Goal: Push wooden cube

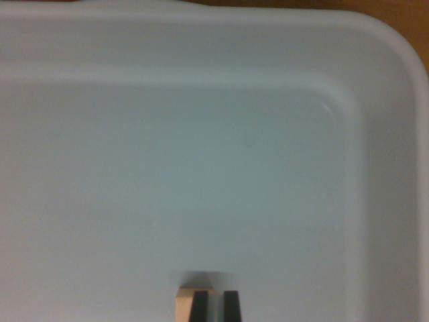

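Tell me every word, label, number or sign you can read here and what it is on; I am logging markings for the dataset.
None: no text can be read in the wrist view.
Tray: plain pale surface, no print; one faint smudge, not lettering.
Wooden cube: only a sliver shows, unmarked.
Gripper: dark fingertips, no label visible.

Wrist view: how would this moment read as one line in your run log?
stage: at cube | gripper: fingertips close together, bottom edge | wooden cube: beside and behind fingertips, contact unclear | white bin: otherwise bare
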